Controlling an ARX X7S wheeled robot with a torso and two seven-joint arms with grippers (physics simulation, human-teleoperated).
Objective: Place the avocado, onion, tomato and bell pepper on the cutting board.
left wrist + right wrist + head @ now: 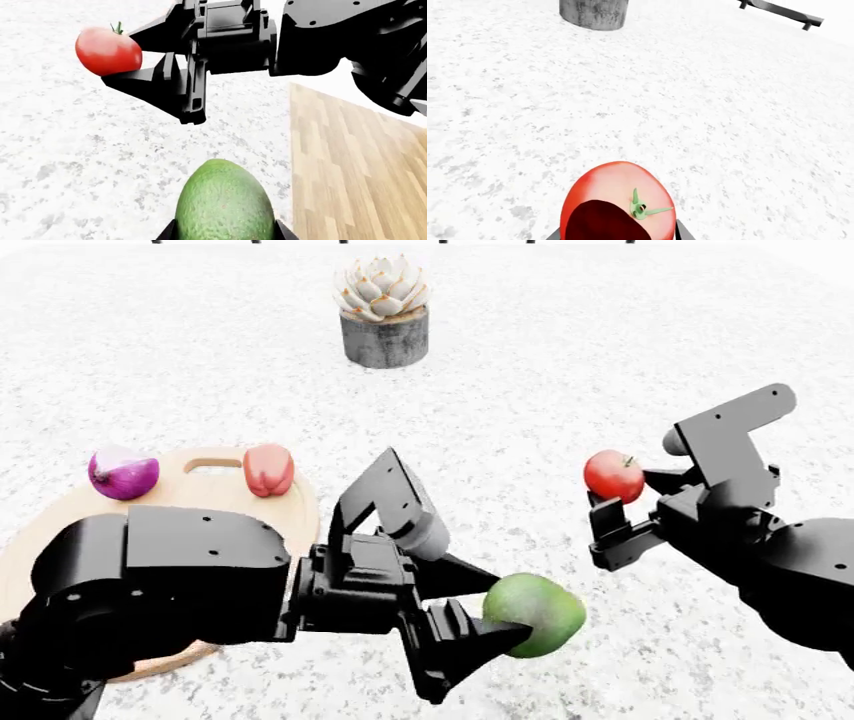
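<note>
Head view gives us both arms over the white speckled counter. Our left end effector is pinching the avocado, which we hold above the counter, to the right of the cutting board. Our right end effector is pinching the tomato, also lifted, well apart from the board on the right side. The onion and the bell pepper already lie on the board, near its far edge, with the handle hole between them. A potted succulent stands farther back on the counter.

From the left wrist view we see the avocado close between the fingers, and beyond it the other end effector with the tomato. From the right wrist view the tomato fills the lower part, its green stem turned to the camera.
</note>
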